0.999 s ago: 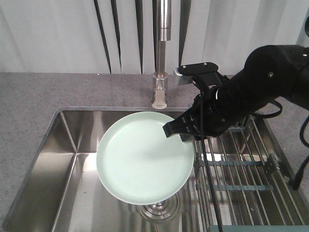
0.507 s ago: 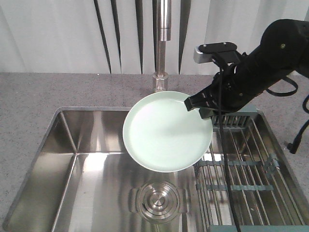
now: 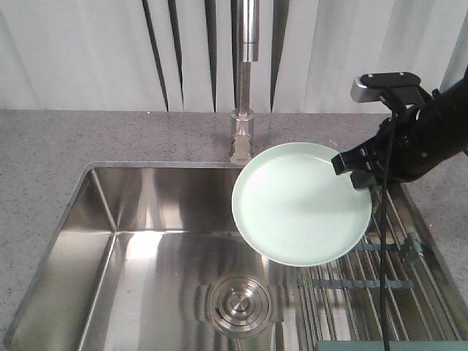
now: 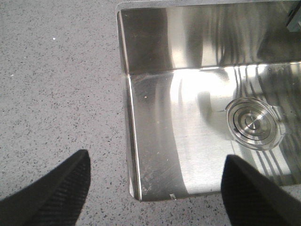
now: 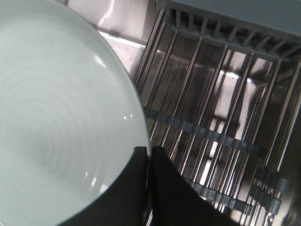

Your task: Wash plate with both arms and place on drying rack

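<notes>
The pale mint-green plate (image 3: 300,205) hangs tilted above the right part of the sink, its right edge over the drying rack (image 3: 380,270). My right gripper (image 3: 356,170) is shut on the plate's far right rim. In the right wrist view the plate (image 5: 56,122) fills the left side, the two black fingers (image 5: 162,188) pinch its rim, and the drying rack (image 5: 211,108) lies below to the right. My left gripper (image 4: 153,188) is open with nothing between its fingers, hovering over the sink's near left corner; it does not show in the front view.
The steel sink (image 3: 131,248) has a round drain (image 3: 240,303) in its floor, which also shows as the drain (image 4: 254,123) in the left wrist view. A tall tap (image 3: 244,80) stands behind the sink. Grey speckled counter (image 3: 44,146) surrounds it.
My right arm has carried the plate to the right and slightly up, from over the sink's middle to partly over the drying rack.
</notes>
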Motion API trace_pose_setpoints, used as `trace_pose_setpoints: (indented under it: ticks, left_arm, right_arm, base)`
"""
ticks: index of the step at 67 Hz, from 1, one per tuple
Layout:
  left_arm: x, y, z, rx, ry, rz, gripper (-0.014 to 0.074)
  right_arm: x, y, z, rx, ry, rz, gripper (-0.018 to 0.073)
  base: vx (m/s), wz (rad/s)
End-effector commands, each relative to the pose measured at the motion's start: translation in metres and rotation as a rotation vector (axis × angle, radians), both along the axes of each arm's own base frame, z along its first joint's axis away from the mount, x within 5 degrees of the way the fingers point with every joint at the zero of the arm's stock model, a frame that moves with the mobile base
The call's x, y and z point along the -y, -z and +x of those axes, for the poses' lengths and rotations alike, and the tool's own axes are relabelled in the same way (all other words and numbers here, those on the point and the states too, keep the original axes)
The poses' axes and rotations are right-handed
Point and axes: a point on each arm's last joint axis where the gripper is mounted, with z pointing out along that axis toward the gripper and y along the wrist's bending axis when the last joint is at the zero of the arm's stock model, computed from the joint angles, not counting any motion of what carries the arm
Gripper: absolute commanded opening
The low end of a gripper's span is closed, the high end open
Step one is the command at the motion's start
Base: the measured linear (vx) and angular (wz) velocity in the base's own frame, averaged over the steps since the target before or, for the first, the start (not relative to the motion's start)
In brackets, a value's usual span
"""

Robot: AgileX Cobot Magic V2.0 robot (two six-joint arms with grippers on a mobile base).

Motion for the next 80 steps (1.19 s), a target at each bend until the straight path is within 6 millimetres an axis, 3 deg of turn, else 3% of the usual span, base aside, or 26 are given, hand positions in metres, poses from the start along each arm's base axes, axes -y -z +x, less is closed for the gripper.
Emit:
trace_pose_setpoints:
  ticks: [1, 24, 47, 60, 80]
  left_arm:
    - [0.001, -0.01, 0.003, 0.068, 0.0, -0.021, 0.0534]
    - [0.001, -0.01, 0.003, 0.068, 0.0, -0.021, 0.0534]
    - [0.001, -0.01, 0.003, 0.068, 0.0, -0.021, 0.0534]
    - [0.001, -0.01, 0.003, 0.068, 0.0, -0.021, 0.0534]
    - [0.001, -0.01, 0.003, 0.068, 0.0, -0.021, 0.0534]
  right_arm:
    - [0.001, -0.019, -0.012, 0.106, 0.011, 0.053, -0.0001]
    - [-0.013, -0.001, -0.053, 0.066, -0.019, 0.092, -0.0001]
    - [-0.055, 0.0, -0.072, 0.058, -0.079, 0.155, -0.0001]
    - [-0.075, 0.0, -0.068, 0.052, -0.092, 0.182, -0.0001]
    - [-0.103, -0.009, -0.036, 0.067, -0.13, 0.171, -0.0001]
  base:
    - [0.0, 0.0]
    - [0.0, 0.0]
    - [0.0, 0.0]
    - [0.0, 0.0]
    - [0.0, 0.0]
